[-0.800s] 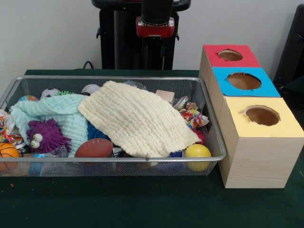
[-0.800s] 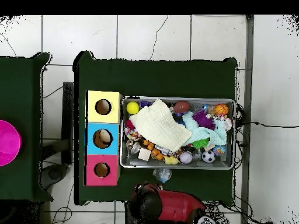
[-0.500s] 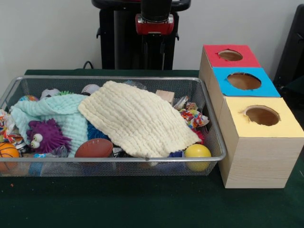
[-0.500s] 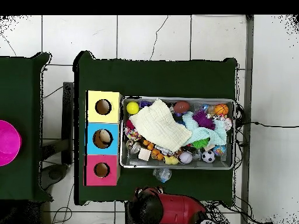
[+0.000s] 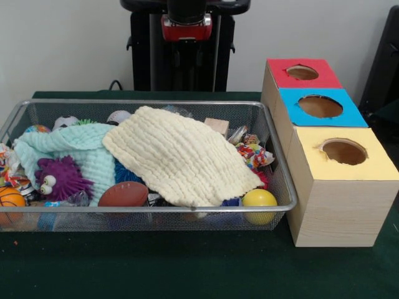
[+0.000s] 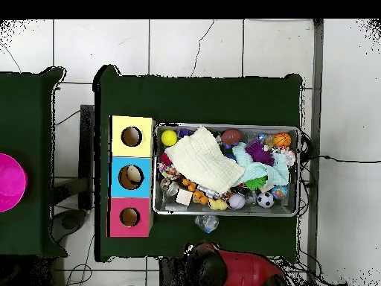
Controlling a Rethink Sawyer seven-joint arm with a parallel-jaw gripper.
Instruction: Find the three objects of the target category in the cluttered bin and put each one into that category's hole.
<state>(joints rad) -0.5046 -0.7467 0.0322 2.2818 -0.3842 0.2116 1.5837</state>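
Observation:
The wire-mesh bin point(image 5: 149, 208) point(image 6: 226, 212) holds many toys under a cream cloth point(image 5: 181, 156) and a mint cloth point(image 5: 68, 146). One wrinkly clear plastic lump point(image 6: 207, 222) lies on the green table outside the bin, on the robot's side; in the front view it shows behind the far rim point(image 5: 177, 111). Another clear lump point(image 5: 238, 134) lies in the bin by a wooden block point(image 5: 217, 126). My arm's red and black end point(image 5: 186, 26) point(image 6: 223, 268) hangs high by the pedestal, well back from the bin. The gripper is dark against the pedestal.
Three wooden boxes with holes stand beside the bin: red point(image 5: 302, 73), blue point(image 5: 320, 106) and yellow point(image 5: 344, 151). A yellow ball point(image 5: 259, 200), purple spiky toy point(image 5: 59, 177), brown football point(image 5: 123, 194) and basketball point(image 5: 9, 199) lie along the bin's near side. A pink dish point(image 6: 9, 182) sits on another table.
The arm's red end has moved left and slightly up in the front view, rightwards in the overhead view. Nothing in the bin has moved.

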